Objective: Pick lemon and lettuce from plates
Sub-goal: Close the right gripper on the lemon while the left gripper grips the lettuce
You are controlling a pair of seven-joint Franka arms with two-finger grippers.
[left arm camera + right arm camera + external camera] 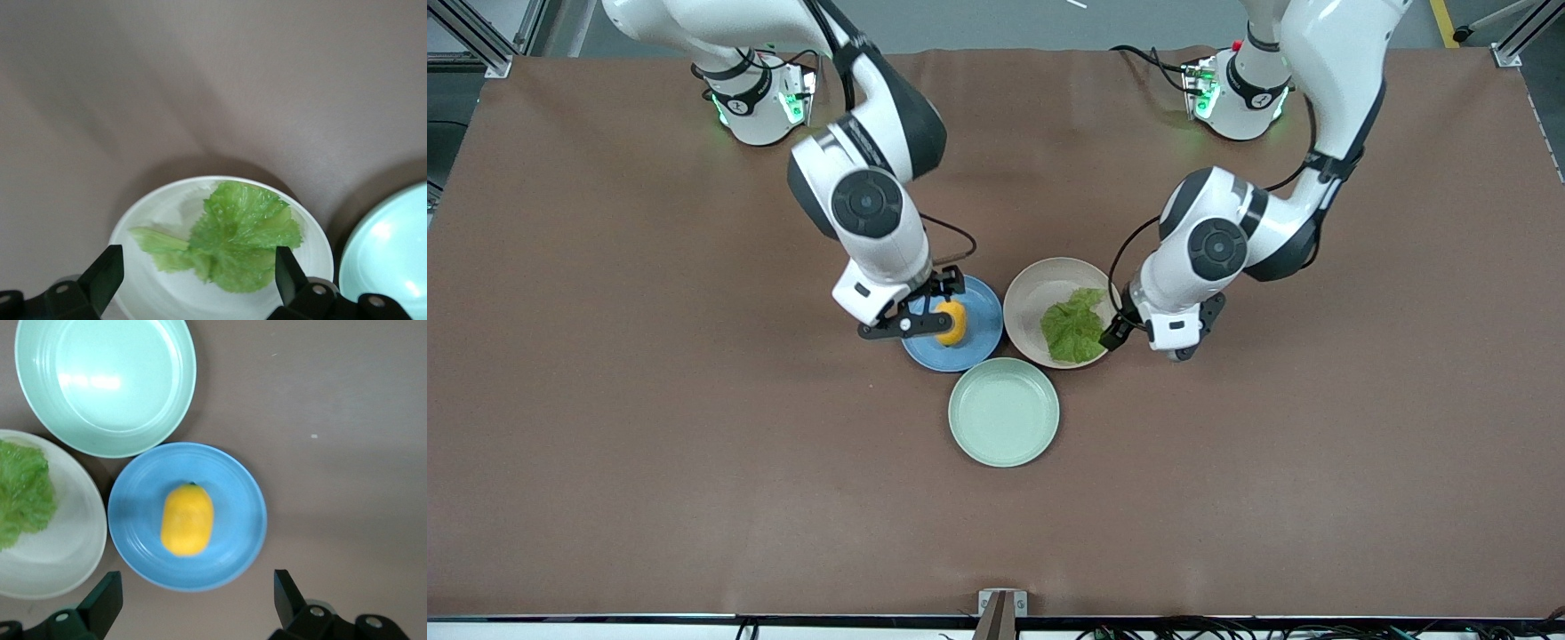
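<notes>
While both arms are reaching down toward the middle of the brown table (pixel 605 400), neither pick is looking finished: nothing is being lifted yet, so both grasps and both lifts are remaining. The blue plate (pixel 980 313) and the beige plate (pixel 1040 284) are sitting side by side, touching or nearly so, with the mint-green plate (pixel 1004 412) lying bare just nearer the front camera. The lettuce (pixel 1074 325) is lying flat in the beige plate, toward the left arm's end of it, and the lemon (pixel 951 322) is resting in the blue plate, near its middle in the right wrist view. The right gripper (pixel 934 313) is hanging over the blue plate with its jaws spread wide and holding nothing; the wrist view is showing the lemon (pixel 187 520) clear of both fingers (pixel 100 603). The left gripper (pixel 1122 329) is hovering at the beige plate's edge, likewise spread wide and empty, its fingers (pixel 287 270) flanking the leaf (pixel 233 237) without gripping it. Neither gripper is touching its plate.
</notes>
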